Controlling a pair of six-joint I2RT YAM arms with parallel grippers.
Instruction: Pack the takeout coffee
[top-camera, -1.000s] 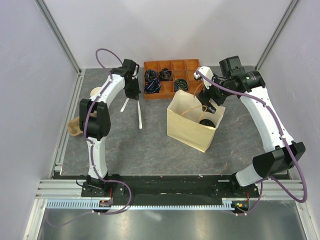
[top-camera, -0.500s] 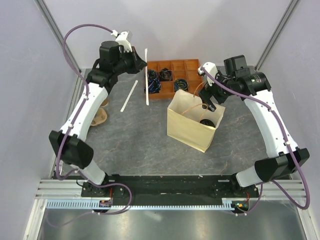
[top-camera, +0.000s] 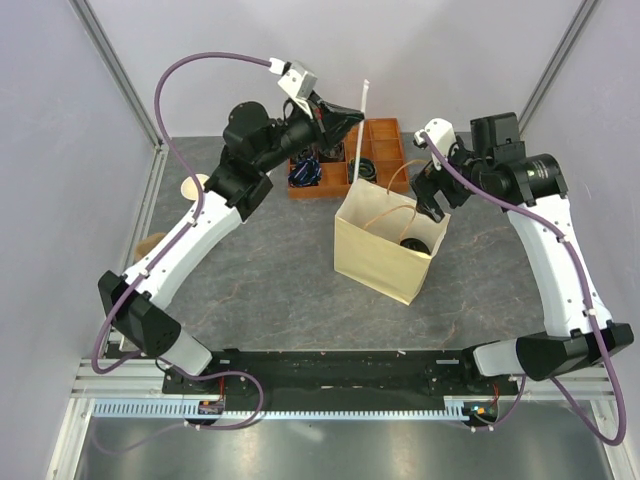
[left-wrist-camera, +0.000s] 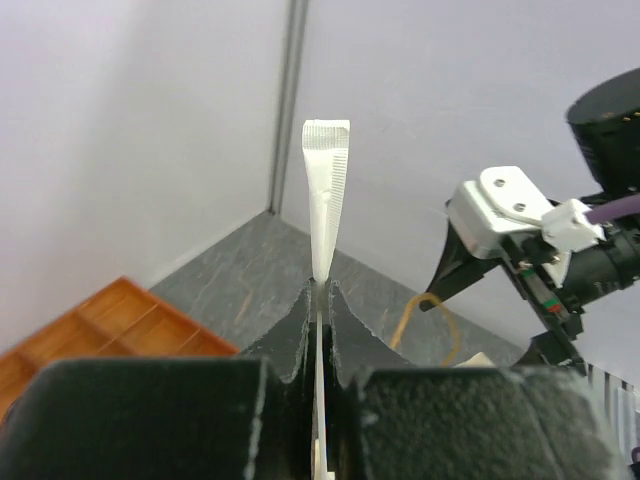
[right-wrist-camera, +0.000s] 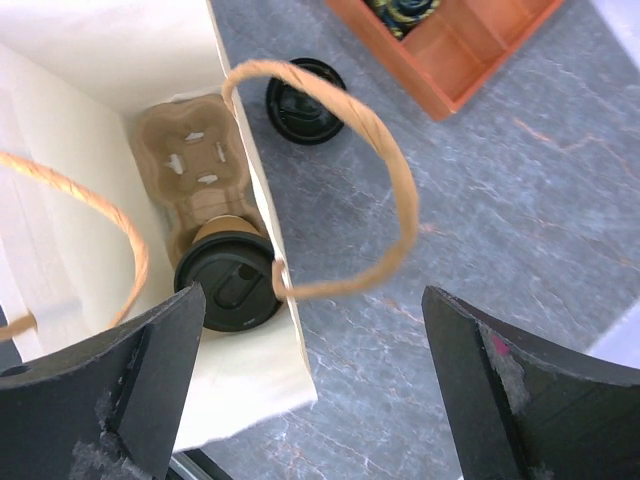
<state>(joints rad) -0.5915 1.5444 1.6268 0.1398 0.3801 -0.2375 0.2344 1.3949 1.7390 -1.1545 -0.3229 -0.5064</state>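
While beneath right jaws, coffee (right-wrist-camera: 228, 294) in bag (right-wrist-camera: 100, 45).

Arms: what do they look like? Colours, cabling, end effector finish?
Left arm and right arm: white links, black joint housings, a purple cable running along each. Left end effector and right end effector are black, two-fingered; the fingers have scuffed, whitish edges. White block at each wrist.
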